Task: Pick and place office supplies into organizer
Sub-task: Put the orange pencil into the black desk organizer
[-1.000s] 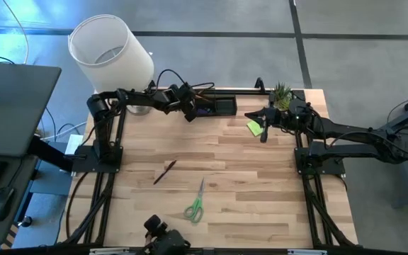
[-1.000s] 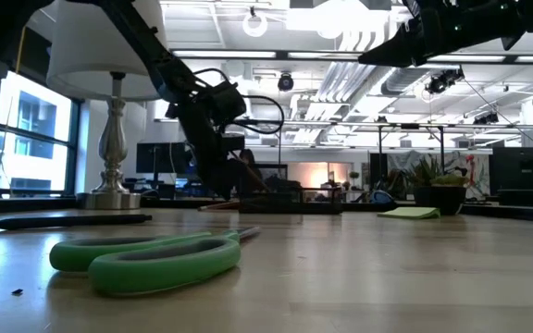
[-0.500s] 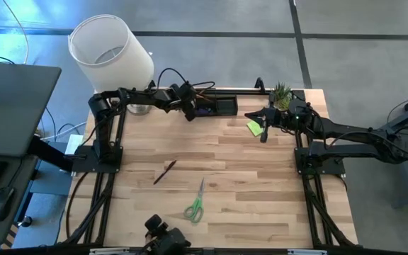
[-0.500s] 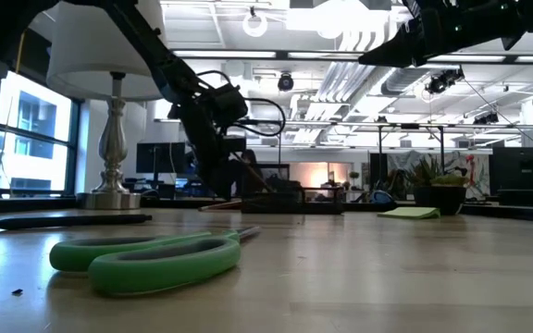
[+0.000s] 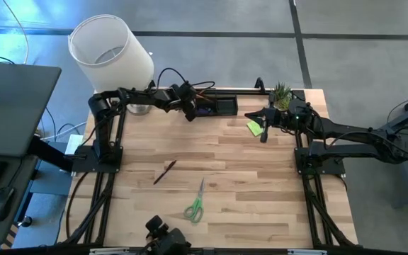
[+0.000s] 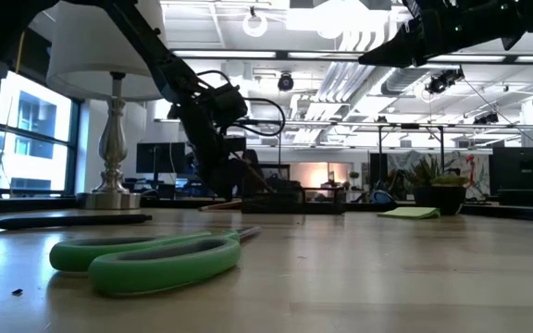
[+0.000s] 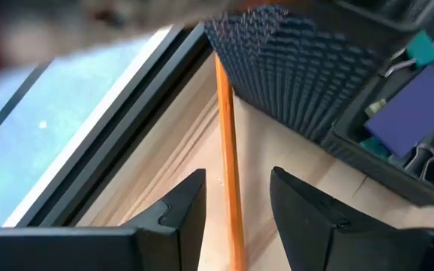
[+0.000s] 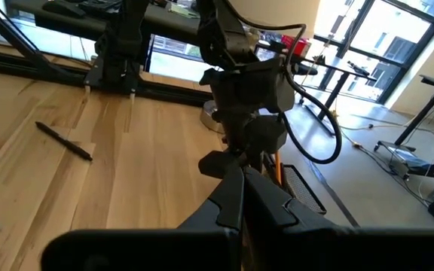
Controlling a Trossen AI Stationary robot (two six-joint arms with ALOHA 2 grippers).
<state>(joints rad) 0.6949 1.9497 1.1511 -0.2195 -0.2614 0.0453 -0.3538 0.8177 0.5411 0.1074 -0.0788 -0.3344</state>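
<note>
The step in hand looks like placing a pencil into the organizer. The left gripper sits at the far side of the desk, right at the left end of the organizer. In the left wrist view an orange pencil runs between its 2 fingers, its far end against the mesh wall of the organizer. The fingers stand partly apart, wider than the pencil; I judge they do not have hold of it, with clear space on both sides.

Next, the fingers have to close on the pencil, then its tip has to clear the mesh wall and come over an open compartment before the fingers part; tilted as it is, it could catch on the rim or drop outside.

The organizer already holds things: a purple block and binder clips lie in 1 compartment.

The right gripper hangs near the far right of the desk, fingers fully closed on nothing, just beside the lime-green sticky-note pad and near the potted plant.

Left on the desk: a dark pen toward the middle left, and green-handled scissors nearer the front edge. The lamp stands at the far left corner.
</note>
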